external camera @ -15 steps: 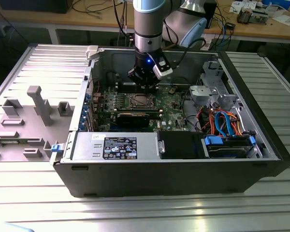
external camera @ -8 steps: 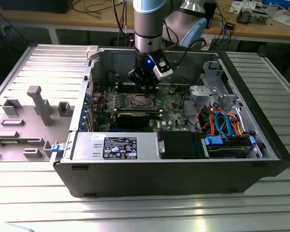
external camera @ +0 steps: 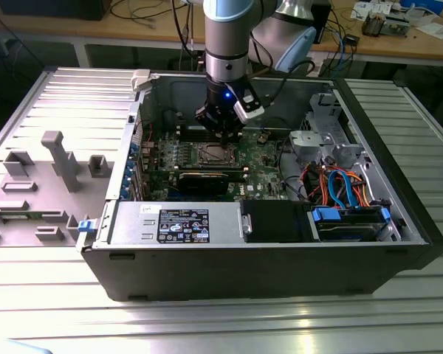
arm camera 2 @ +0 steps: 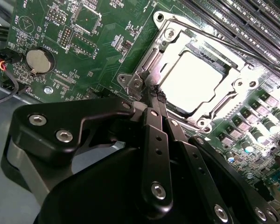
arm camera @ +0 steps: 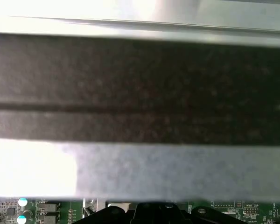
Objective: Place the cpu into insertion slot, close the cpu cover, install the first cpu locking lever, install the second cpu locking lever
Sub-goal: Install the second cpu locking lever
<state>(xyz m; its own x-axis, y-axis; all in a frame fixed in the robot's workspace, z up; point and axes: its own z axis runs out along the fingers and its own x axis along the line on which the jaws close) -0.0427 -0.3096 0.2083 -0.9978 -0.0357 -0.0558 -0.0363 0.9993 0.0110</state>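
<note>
Frame centre, second wrist view: pincer (arm camera 2: 157, 97) closed, tips at socket edge beside lever (arm camera 2: 155, 59). Cpu (arm camera 2: 192, 83) seated in slot, cover (arm camera 2: 233, 86) down. Lever likely thin, stiff, springy, slippery; best pressed near its hooked end.

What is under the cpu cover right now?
Through the cut-out of the closed cpu cover the cpu shows its bright metal top. The socket pins beneath are hidden. The gripper sits at the cover's edge.
</note>
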